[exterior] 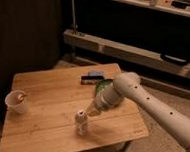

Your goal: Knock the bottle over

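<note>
The bottle (pixel 81 122) is small, pale whitish-grey with a narrow neck and light cap. It stands upright on the wooden table (pixel 46 96), near the front edge at the middle. My gripper (pixel 92 109) comes in from the right at the end of a thick white arm (pixel 151 106). It sits just right of and slightly above the bottle's cap, very close to it. I cannot tell if it touches the bottle.
A white cup (pixel 17 102) with something inside stands at the table's left edge. A green bowl (pixel 103 85) lies at the back right, partly behind my arm. A dark flat object (pixel 92 77) lies behind the bowl. Shelving runs along the back.
</note>
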